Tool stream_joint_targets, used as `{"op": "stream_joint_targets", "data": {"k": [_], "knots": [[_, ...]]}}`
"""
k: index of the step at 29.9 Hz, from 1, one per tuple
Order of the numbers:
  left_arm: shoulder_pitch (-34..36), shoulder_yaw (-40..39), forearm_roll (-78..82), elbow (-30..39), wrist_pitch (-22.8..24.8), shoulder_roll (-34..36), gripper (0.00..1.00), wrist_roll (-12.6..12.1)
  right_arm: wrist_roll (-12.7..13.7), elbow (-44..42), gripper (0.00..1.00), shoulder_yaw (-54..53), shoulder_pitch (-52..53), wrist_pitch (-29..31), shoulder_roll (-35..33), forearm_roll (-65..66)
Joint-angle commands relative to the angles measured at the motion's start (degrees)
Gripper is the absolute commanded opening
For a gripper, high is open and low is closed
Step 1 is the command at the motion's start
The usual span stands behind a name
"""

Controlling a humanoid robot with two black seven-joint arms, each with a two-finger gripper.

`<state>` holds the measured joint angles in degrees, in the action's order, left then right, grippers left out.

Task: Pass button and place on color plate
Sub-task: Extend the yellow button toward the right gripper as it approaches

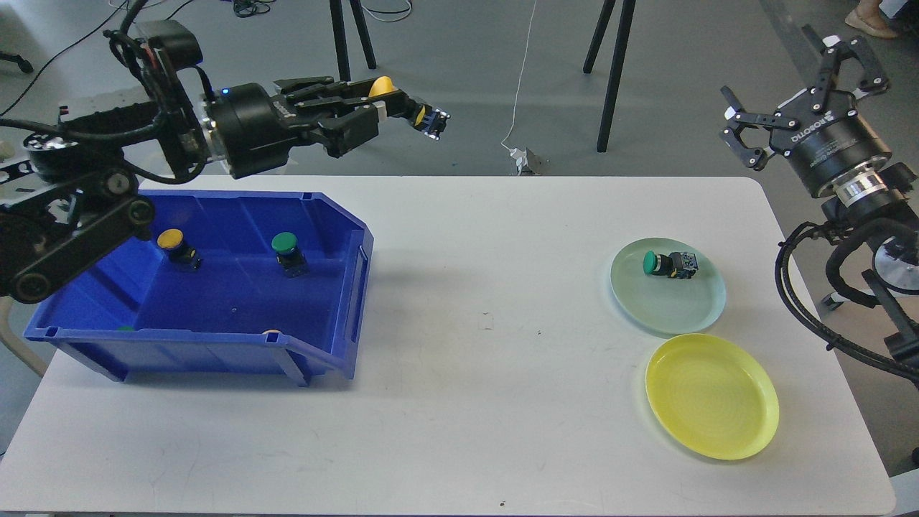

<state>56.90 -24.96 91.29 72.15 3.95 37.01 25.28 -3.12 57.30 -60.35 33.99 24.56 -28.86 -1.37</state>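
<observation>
**Left tool carries a yellow button toward the handover**

Left tool [388, 100] is clamped on a yellow button [409, 108], held sideways above the far edge of the table [459, 402], yellow cap tucked between the fingers and the dark body with its contacts poking out toward the right. Right tool [797, 93] hangs well apart on the far right, above and beyond the plates, its fingers spread and holding nothing.

Below the left arm sits the blue bin [215, 287], with one more yellow button [176, 248] and a green button [288, 253] standing inside. Across the table, the green plate [682, 316] already bears a green button lying on its side [668, 264]; the yellow plate [711, 395], just beside it and nearer, is bare.

Judging from this, the pass is yet to come, and it looks to be the risky part. Only the narrow dark end is on offer (the cap is buried in the grip), so a receiving pinch there could be shallow; release too early and the button drops to the table or rolls off. A tilted grasp could also carry through to the yellow plate, where a round cap may roll.
</observation>
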Motion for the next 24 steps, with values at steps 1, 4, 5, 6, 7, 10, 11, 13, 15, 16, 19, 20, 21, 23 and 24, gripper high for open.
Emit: {"op": "stream_joint_targets", "data": {"k": [1, 4, 5, 6, 7, 10, 11, 13, 15, 16, 19, 20, 21, 23, 24], "knots": [[-0.2, 0.5, 0.4, -1.6, -4.3, -5.4, 0.13, -0.1, 0.0, 3.0, 0.98, 5.5, 0.1, -2.2, 0.1, 0.4], [-0.2, 0.5, 1.7, -3.0, -5.2, -8.7, 0.12, -0.1, -0.1, 4.7, 0.98, 9.3, -0.1, -2.6, 1.3, 2.4], [-0.3, 0.5, 2.3, -3.2, -5.4, -9.4, 0.12, -0.1, -0.1, 5.2, 0.98, 10.0, -0.1, -3.0, 1.9, 3.0], [-0.5, 0.5, 3.1, -3.7, -5.6, -10.2, 0.12, -0.1, -0.1, 5.4, 0.98, 10.6, -0.1, -3.7, 2.8, 3.8], [-0.8, 0.5, 3.9, -4.0, -5.6, -10.7, 0.12, -0.2, 0.0, 5.5, 0.98, 11.1, 0.1, -4.6, 3.7, 4.9], [-1.2, 0.7, 5.9, -5.3, -5.6, -11.8, 0.12, -0.3, 0.0, 6.2, 0.97, 11.4, 0.5, -6.2, 6.5, 7.8], [-1.3, 1.0, 6.4, -5.7, -5.6, -12.1, 0.12, -0.3, 0.0, 6.9, 0.97, 11.4, 0.6, -6.2, 6.9, 8.0], [-1.4, 1.9, 6.8, -6.5, -5.7, -13.1, 0.12, -0.5, 0.0, 8.3, 0.97, 11.4, 0.7, -6.2, 7.1, 8.2], [-1.4, 2.3, 6.8, -7.1, -5.7, -14.4, 0.12, -1.2, 0.0, 9.6, 0.95, 11.6, 0.6, -6.2, 7.1, 8.3], [-1.4, 2.3, 6.8, -7.2, -5.7, -15.0, 0.12, -1.6, 0.0, 10.1, 0.95, 11.7, 0.6, -6.2, 7.1, 8.3], [-1.4, 2.4, 6.8, -7.3, -5.7, -15.7, 0.12, -1.9, 0.0, 10.6, 0.92, 12.2, 0.6, -5.9, 7.6, 8.4], [-1.4, 2.3, 6.8, -7.3, -5.7, -15.7, 0.12, -2.0, 0.0, 10.7, 0.91, 12.3, 0.7, -5.9, 7.9, 8.4], [-1.4, 2.3, 6.8, -7.4, -5.7, -15.8, 0.12, -2.1, 0.0, 10.7, 0.90, 12.4, 0.7, -5.8, 8.0, 8.7], [-1.4, 2.3, 6.8, -7.8, -5.7, -16.4, 0.12, -2.2, 0.1, 10.8, 0.88, 12.4, 0.7, -5.8, 8.2, 10.4], [-1.4, 2.3, 6.8, -8.2, -5.7, -16.4, 0.12, -2.2, 0.1, 10.8, 0.87, 12.4, 0.6, -5.8, 8.5, 11.6]]}}
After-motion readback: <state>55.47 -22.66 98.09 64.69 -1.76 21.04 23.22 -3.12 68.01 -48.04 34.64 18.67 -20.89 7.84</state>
